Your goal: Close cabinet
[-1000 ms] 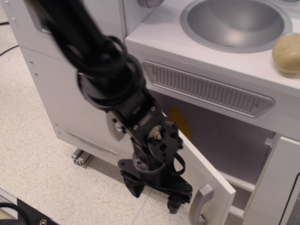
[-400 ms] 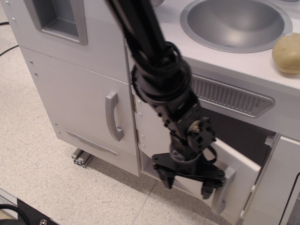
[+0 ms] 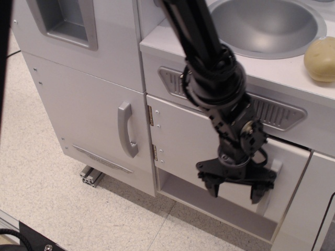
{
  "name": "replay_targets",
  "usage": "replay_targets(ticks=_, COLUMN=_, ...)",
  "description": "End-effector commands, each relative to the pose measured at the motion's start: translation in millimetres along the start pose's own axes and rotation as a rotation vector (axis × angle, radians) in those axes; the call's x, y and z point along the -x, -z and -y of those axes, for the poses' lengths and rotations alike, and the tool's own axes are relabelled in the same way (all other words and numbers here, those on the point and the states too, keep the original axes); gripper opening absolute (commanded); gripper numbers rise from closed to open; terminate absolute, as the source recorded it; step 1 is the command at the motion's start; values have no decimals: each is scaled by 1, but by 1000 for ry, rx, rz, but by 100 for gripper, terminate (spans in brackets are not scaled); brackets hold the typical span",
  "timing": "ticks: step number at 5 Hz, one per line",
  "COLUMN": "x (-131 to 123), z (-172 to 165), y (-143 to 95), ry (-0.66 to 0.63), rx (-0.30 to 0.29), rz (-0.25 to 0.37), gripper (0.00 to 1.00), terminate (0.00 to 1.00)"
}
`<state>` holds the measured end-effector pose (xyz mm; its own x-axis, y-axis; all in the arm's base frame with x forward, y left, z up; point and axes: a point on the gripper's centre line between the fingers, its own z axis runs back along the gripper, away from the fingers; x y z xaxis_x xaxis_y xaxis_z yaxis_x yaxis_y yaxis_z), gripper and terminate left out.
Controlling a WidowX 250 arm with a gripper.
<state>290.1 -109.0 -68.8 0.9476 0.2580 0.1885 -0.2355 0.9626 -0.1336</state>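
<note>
The white cabinet door (image 3: 183, 137) under the sink counter stands almost flush with the cupboard front, with two small metal hinges (image 3: 152, 116) on its left edge. Its grey arched handle (image 3: 276, 168) is mostly hidden behind my gripper. My black gripper (image 3: 234, 189) hangs in front of the door's right part, fingers spread open and holding nothing. A thin dark gap shows along the door's top right edge.
A taller white door with a grey handle (image 3: 125, 129) stands to the left. A grey slatted vent panel (image 3: 272, 110) runs above the cabinet. A silver sink bowl (image 3: 267, 23) and a beige round object (image 3: 320, 58) sit on the counter. An aluminium rail foot (image 3: 90, 176) lies on the floor.
The door swung from wide open to almost shut. My arm and gripper moved right and toward the cupboard with it.
</note>
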Motion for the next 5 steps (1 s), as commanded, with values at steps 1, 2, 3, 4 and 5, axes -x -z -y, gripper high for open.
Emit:
replay_targets(ticks=1, x=-7, z=11, y=-28, ry=8, rx=50, rz=32, gripper=100, terminate=0)
replay_targets(ticks=2, x=26, z=-4, y=-50, ry=86, rx=61, rz=11, gripper=100, terminate=0)
replay_targets(ticks=3, x=45, z=-15, y=-61, ry=131, rx=61, rz=-5, gripper=100, terminate=0)
replay_targets(ticks=4, x=45, z=-15, y=-61, ry=131, rx=61, rz=-5, gripper=100, terminate=0)
replay_targets(ticks=5, x=45, z=-15, y=-61, ry=131, rx=61, rz=-5, gripper=100, terminate=100)
